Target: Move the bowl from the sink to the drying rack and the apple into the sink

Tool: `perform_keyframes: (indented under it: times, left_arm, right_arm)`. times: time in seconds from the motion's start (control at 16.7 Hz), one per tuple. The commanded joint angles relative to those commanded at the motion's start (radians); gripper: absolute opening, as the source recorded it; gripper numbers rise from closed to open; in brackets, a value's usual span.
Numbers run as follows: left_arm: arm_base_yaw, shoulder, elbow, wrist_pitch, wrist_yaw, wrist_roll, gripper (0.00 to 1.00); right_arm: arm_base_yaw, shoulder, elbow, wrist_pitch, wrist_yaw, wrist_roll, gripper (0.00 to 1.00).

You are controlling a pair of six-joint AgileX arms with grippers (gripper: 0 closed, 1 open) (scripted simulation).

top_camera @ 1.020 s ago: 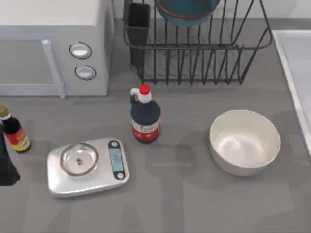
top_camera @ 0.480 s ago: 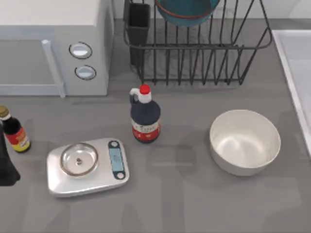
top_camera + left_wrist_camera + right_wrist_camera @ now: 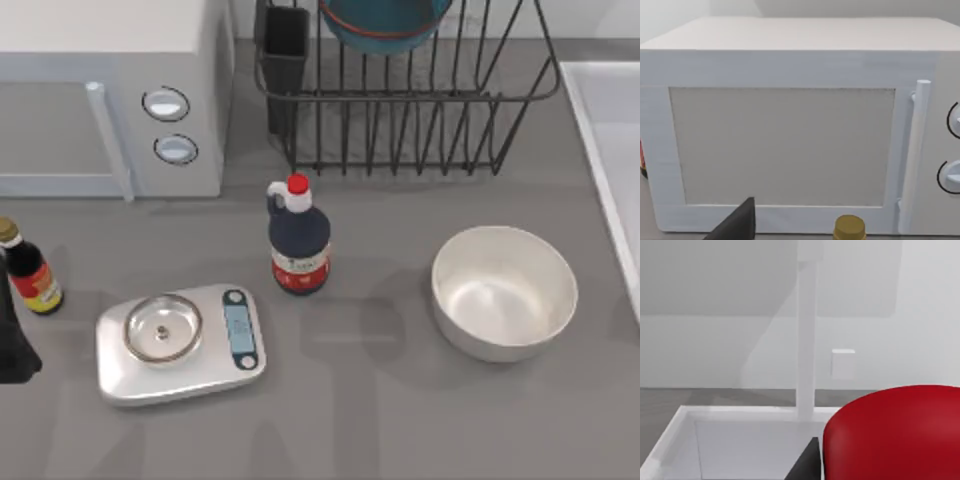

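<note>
Apple held up close over the sink, bowl already racked.

Nearest my right wrist camera sits the apple [image 3: 892, 432], glossy red, with one dark finger [image 3: 805, 462] of my right pincer beside it and the sink [image 3: 685, 427] below (whether I am clamped on it I cannot tell). From above, my left arm [image 3: 15, 345] is parked at nine o'clock by the small sauce bottle [image 3: 28, 270]; the bowl [image 3: 385, 25] rests in the drying rack [image 3: 410, 100] at twelve.

Left arm [image 3: 12, 335]: matte black, blocky; black fingers [image 3: 737, 225].
</note>
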Motion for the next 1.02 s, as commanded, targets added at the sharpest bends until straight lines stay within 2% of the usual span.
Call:
perform_keyframes:
  times: [0.24,0.6,1.02]
  left_arm:
    - [0.000,0.000,0.000,0.000,0.000,0.000,1.00]
    - [0.000,0.000,0.000,0.000,0.000,0.000,1.00]
    - [0.000,0.000,0.000,0.000,0.000,0.000,1.00]
  right_arm:
    - [0.003,0.165,-0.033,0.185,0.006,-0.002,0.00]
    - [0.004,0.194,-0.039,0.214,0.008,-0.003,0.00]
    - [0.004,0.194,-0.039,0.214,0.008,-0.003,0.53]
